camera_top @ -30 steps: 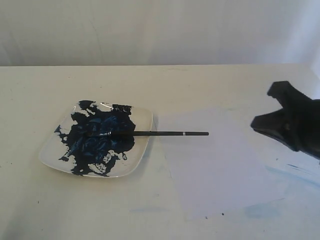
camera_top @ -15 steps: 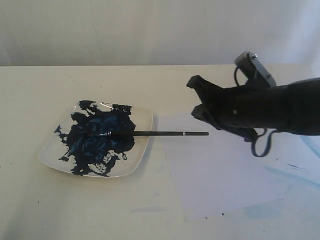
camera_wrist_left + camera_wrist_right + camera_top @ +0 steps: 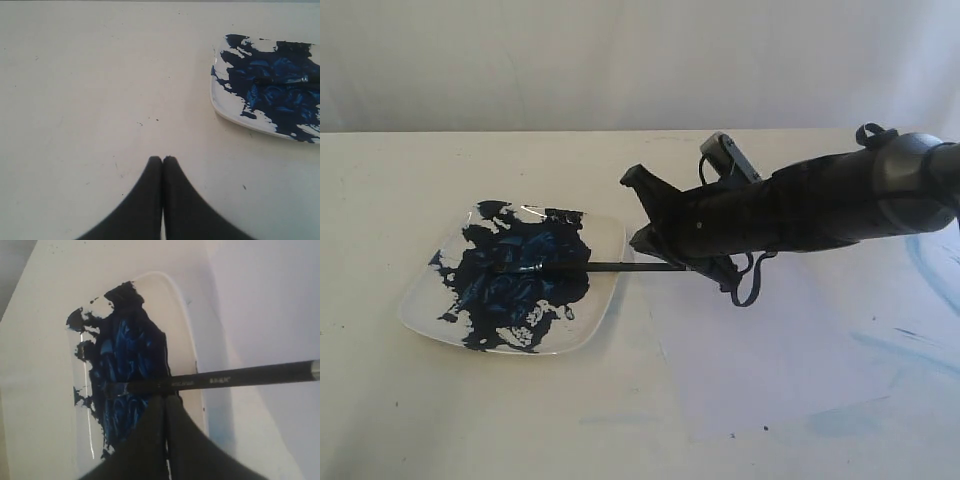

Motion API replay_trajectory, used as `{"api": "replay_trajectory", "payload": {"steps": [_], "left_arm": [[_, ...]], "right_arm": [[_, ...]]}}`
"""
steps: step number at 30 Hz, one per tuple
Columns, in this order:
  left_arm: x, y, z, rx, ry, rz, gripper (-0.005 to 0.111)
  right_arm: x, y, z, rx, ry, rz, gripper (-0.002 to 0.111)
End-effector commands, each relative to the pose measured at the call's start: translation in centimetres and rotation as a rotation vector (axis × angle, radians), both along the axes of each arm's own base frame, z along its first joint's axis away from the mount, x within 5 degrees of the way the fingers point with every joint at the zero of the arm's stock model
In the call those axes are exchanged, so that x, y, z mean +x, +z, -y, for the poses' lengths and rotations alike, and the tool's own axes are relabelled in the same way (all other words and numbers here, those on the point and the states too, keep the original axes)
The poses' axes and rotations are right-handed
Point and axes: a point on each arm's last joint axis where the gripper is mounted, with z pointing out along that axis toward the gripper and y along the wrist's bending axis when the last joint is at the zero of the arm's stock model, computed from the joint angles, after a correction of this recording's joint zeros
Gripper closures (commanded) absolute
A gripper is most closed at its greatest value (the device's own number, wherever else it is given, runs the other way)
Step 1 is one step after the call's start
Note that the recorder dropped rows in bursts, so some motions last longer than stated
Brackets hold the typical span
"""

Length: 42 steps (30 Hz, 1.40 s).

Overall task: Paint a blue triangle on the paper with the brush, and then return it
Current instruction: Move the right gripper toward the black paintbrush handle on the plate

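Observation:
The brush (image 3: 610, 267) is long, thin and black. It lies with its tip in the dark blue paint on a white plate (image 3: 605, 300), and its handle reaches out toward the paper (image 3: 770, 360). The pale sheet is blank and no blue triangle shows on it. My right gripper (image 3: 638, 238) is shut and empty. It hovers just over the brush handle (image 3: 225, 380) at the plate's rim (image 3: 185, 320), tips (image 3: 166, 398) close to the handle. The arm hides the handle's outer end in the exterior view. My left gripper (image 3: 162, 159) is shut over bare table beside the plate (image 3: 220, 105).
Faint light-blue smears (image 3: 910, 345) mark the cream tabletop to the right of the paper, with another patch (image 3: 840, 420) near its front corner. A white wall runs behind the table's back edge.
My right arm has swept in from the far right, across the paper, to the brush handle by the plate. The brush and plate have not moved.

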Motion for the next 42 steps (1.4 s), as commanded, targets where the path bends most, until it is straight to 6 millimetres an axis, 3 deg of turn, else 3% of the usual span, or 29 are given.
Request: {"api": "replay_trajectory", "payload": {"steps": [1,11,22,42], "left_arm": [[0.0,-0.1,0.1,-0.015,-0.005,-0.008,0.107],[0.0,-0.1,0.1,-0.015,-0.005,-0.008,0.107],[0.0,-0.1,0.1,-0.015,-0.005,-0.008,0.107],[0.0,-0.1,0.1,-0.015,-0.005,-0.008,0.107]], "right_arm": [[0.2,-0.2,-0.1,-0.003,-0.012,-0.006,0.108],[0.0,-0.1,-0.3,0.1,-0.114,-0.151,0.107],[0.1,-0.5,-0.2,0.131,-0.192,-0.226,0.073],[0.6,-3.8,0.1,0.079,-0.312,-0.318,0.073]]}}
